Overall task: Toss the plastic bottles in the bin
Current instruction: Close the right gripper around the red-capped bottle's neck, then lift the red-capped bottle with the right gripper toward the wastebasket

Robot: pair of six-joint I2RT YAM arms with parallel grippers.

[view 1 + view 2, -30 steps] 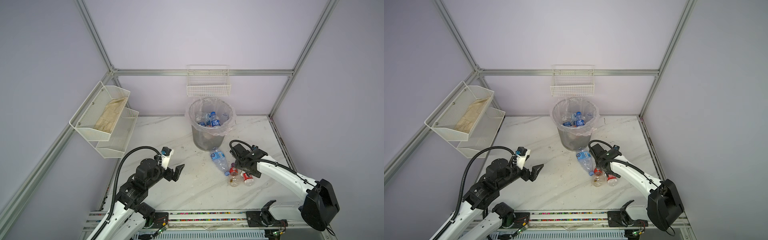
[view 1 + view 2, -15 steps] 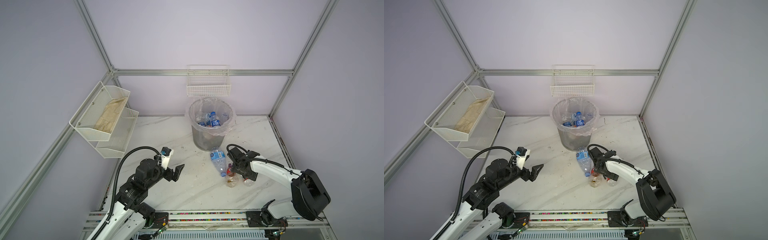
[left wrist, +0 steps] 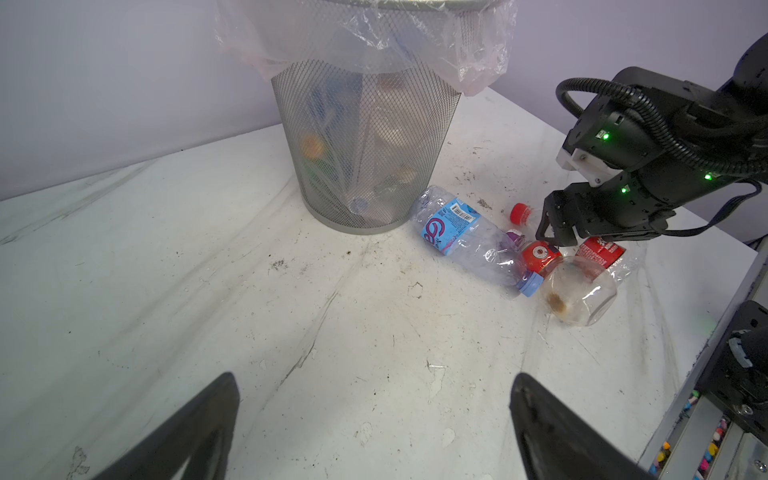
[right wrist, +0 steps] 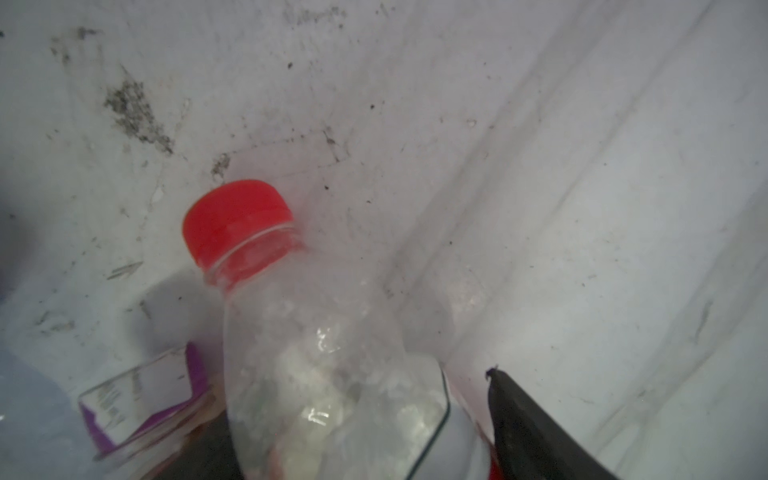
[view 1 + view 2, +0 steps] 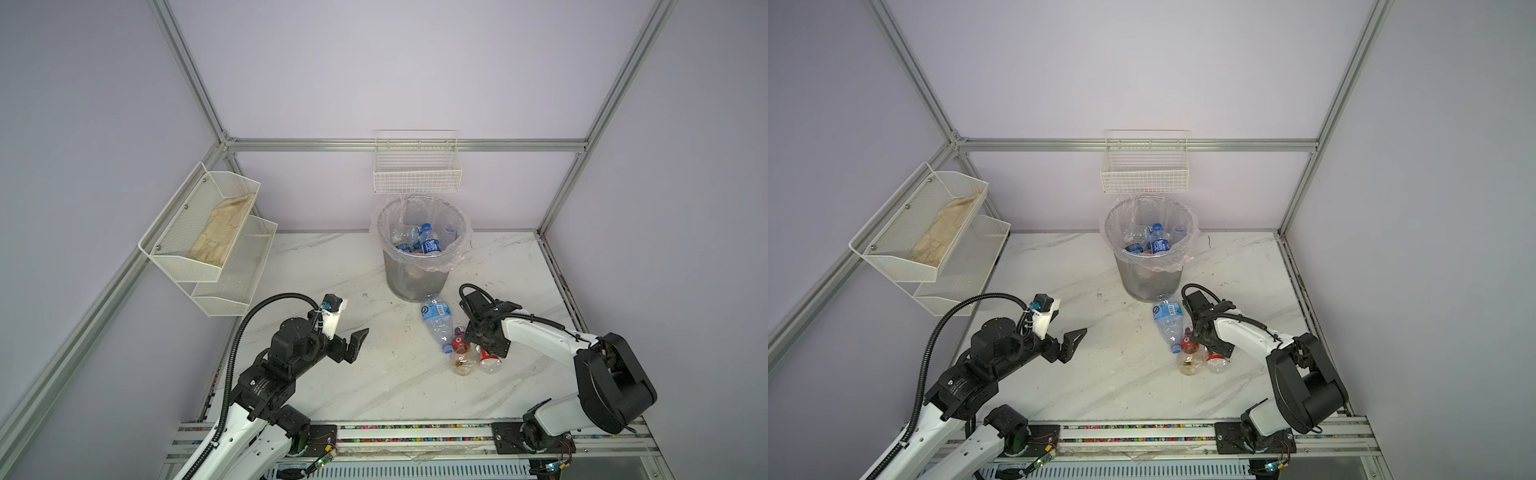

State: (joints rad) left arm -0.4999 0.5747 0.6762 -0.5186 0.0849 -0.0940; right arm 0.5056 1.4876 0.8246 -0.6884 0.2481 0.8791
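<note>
Right claw [image 3: 557, 239]: I had it low over the table [image 5: 374, 386], tipped down onto a small huddle of three loose bottles. My fingers stood on either side of the red-capped bottle [image 4: 316, 345]. One dark finger [image 4: 540, 424] ran close along its red label, and its cap [image 4: 237, 220] poked out past my fingertips. I could not tell whether the fingers pressed the plastic or only straddled it. The bottle lay on its side on the table.

Just beside that claw, toward my left arm, lay a stubby bottle [image 3: 577, 291], clear, with brown dregs, on its side and touching the red-capped one.

Beyond the stubby one, further from the right claw, lay a blue-labelled bottle [image 5: 436, 320]. It was on its side, with its blue cap against the huddle and its base at the foot of the bin.

The bin [image 5: 415, 278] stood upright past the right claw, near it but apart. A clear bag [image 3: 374, 37] was folded over its rim. Several dumped bottles [image 5: 428, 243] lay inside, most of them blue-labelled.

Left claw [image 5: 358, 341]: I held it above the table, well apart from the huddle, with fingers spread wide and nothing between them. It faced the bin. The three loose bottles lay ahead of it, off toward my right arm.
</note>
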